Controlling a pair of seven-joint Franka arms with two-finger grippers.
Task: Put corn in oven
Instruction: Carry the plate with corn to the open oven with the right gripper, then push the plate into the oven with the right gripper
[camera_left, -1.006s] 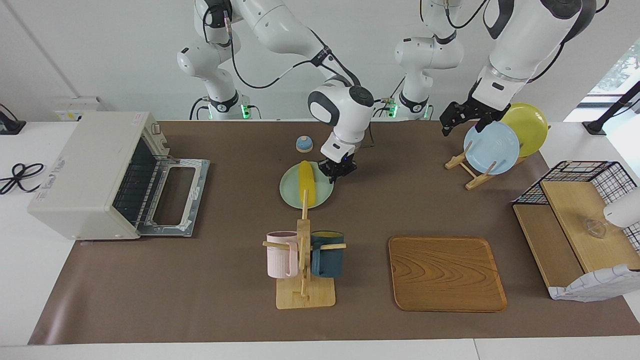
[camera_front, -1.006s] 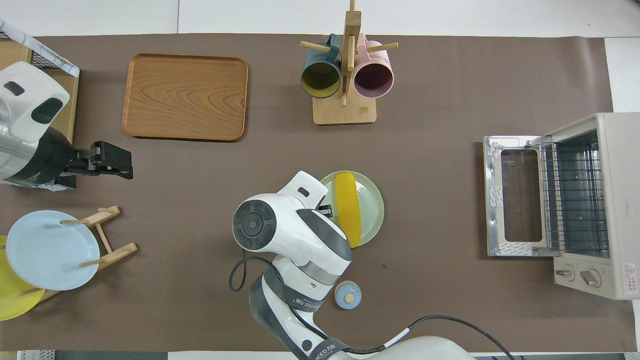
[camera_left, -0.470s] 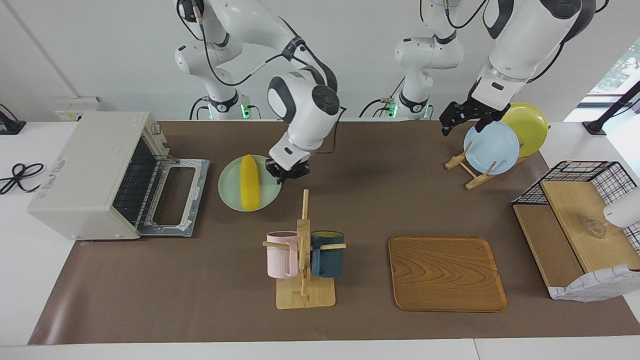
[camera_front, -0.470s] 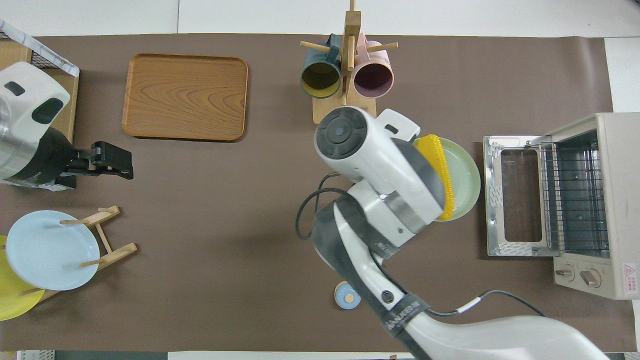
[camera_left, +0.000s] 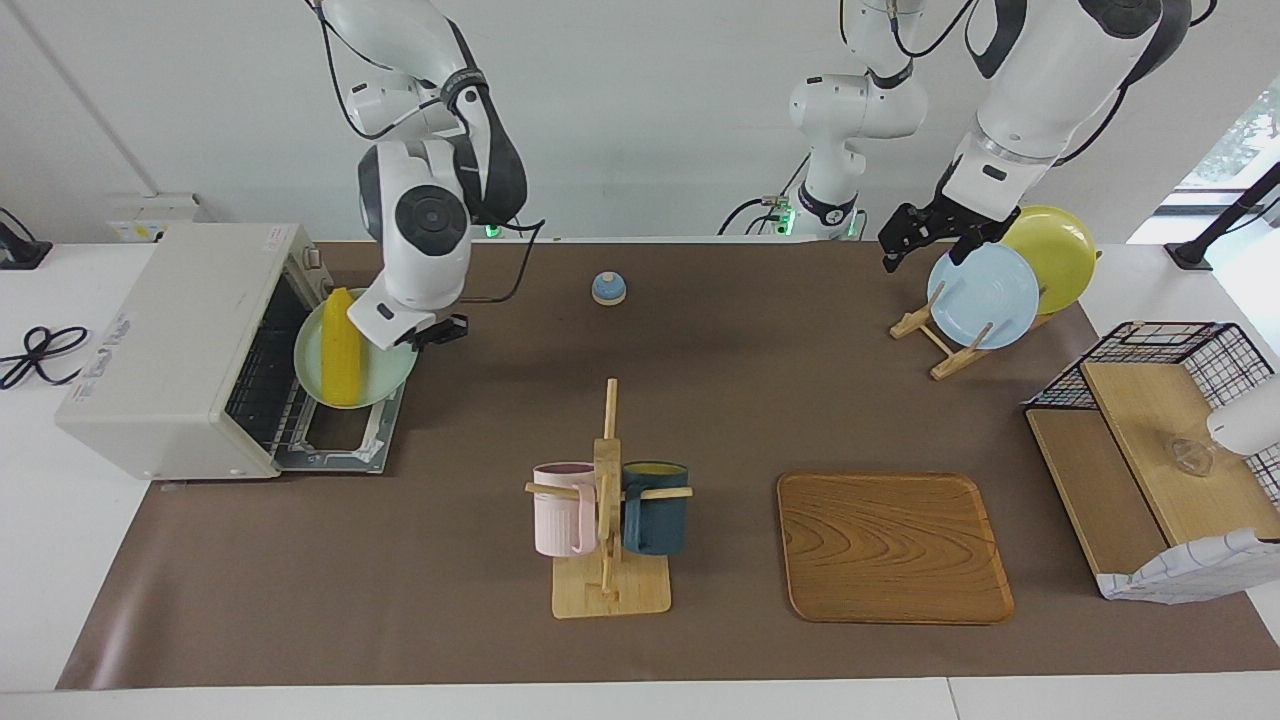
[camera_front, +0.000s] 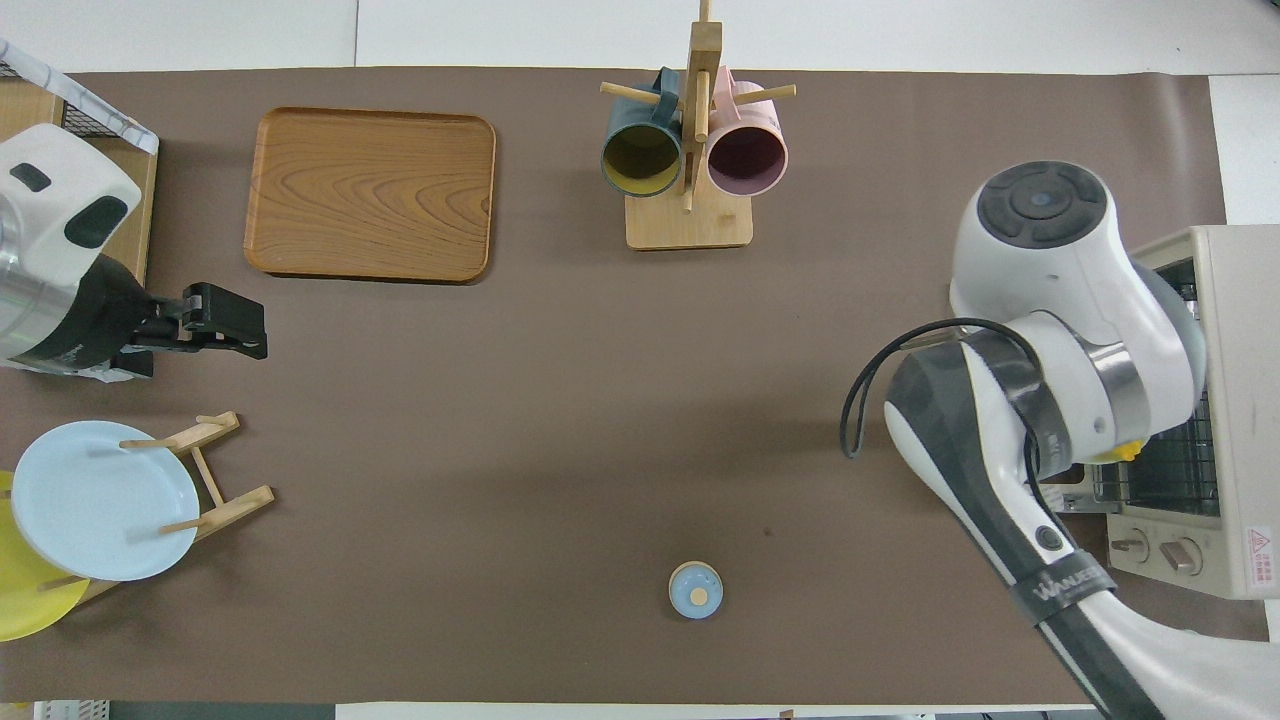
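Bumpy yellow corn (camera_left: 342, 350) lies on a tilted green plate (camera_left: 385, 372).

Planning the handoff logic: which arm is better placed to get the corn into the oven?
Right: its claw holds the green plate with the corn at the oven mouth. The left claw waits over the plate rack.

Two high views — facing and overhead — sharing the oven (camera_left: 190, 345) (camera_front: 1225, 400).
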